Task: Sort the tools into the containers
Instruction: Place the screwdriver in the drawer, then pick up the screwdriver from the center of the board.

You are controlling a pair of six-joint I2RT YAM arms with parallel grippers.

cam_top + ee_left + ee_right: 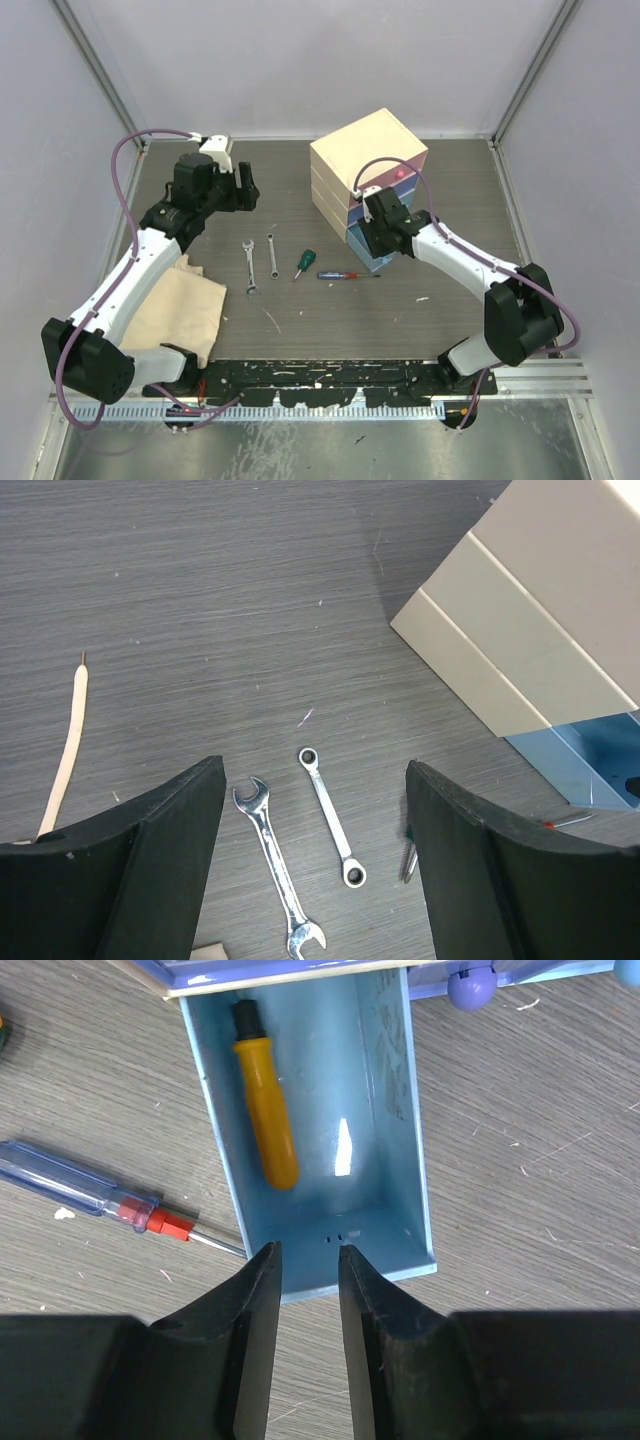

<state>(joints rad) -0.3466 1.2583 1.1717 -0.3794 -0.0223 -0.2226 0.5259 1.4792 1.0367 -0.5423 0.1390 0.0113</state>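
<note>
Glossy blue plastic drawer (395, 1110), rectangular, holds smooth orange-handled screwdriver (268, 1110). Right gripper (308, 1255) narrowly parted, gripping nothing; left gripper (315, 770) spread wide.

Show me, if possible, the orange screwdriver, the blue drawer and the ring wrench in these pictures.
orange screwdriver (268, 1110): right wrist view, middle of its handle.
blue drawer (375, 1100): right wrist view, bare floor inside.
ring wrench (331, 816): left wrist view, middle of its shaft.

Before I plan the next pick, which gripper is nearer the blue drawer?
Right. The right gripper is at the drawer front; the left gripper hangs by the wrenches.
</note>
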